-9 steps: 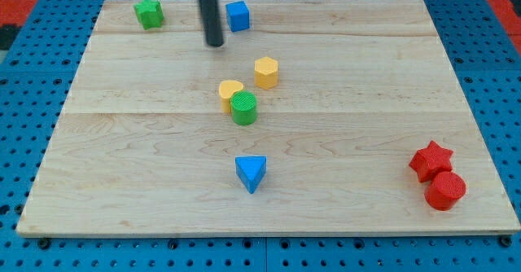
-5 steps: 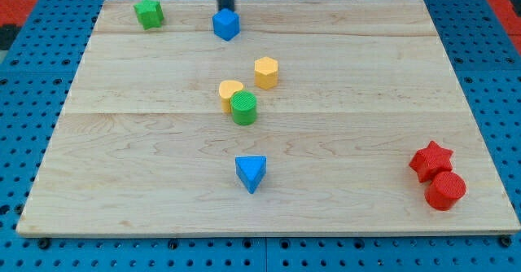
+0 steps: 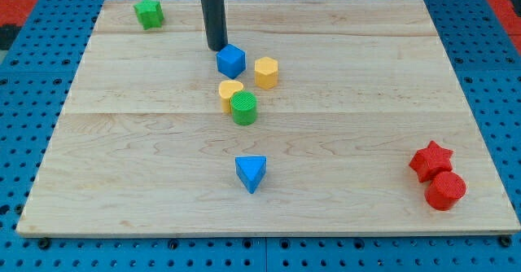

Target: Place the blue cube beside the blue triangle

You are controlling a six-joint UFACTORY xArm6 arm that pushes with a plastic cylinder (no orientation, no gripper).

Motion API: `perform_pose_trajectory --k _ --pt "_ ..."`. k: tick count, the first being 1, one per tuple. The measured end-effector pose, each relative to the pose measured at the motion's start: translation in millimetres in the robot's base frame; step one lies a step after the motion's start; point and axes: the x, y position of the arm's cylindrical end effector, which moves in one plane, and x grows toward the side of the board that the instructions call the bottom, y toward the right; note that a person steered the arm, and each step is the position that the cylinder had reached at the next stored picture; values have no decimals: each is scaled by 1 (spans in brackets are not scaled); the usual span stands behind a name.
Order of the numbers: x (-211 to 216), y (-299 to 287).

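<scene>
Centrally, toward the view's top, the blue cube (image 3: pixel 231 60) is seen on the wooden worktop (image 3: pixel 122 142), with my tip (image 3: pixel 216 47) set just beside its upper-left corner; whether the two actually touch cannot be told. No hand is carried by the arm, only the dark rod, whose upper length is cut off by the view's top edge. The blue triangle (image 3: pixel 251 173) lies well apart from the cube, toward the view's bottom. Between them, a yellow heart-shaped block (image 3: pixel 229 91) is partly hidden by a green cylinder (image 3: pixel 243 107) pressed against it, and a yellow hexagonal block (image 3: pixel 265 72) sits just to the cube's right. A green star-like block (image 3: pixel 148 12), its outline hard to make out, is placed near the top-left corner. At the lower right, a red star (image 3: pixel 431 160) and a red cylinder (image 3: pixel 445 190) are found touching.
</scene>
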Motion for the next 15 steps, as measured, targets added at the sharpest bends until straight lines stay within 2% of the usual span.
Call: perform_pose_trajectory --k 2,3,4,5,6,7,9,10,11,13,14,15 --pt "37 24" --pt "32 48" --pt "48 62" --pt "53 30" --pt "78 6" --pt "77 6" --pt "128 -5" --pt "136 -15" --pt "107 -43" --pt "204 -4" --pt "222 6" --pt "220 -31"
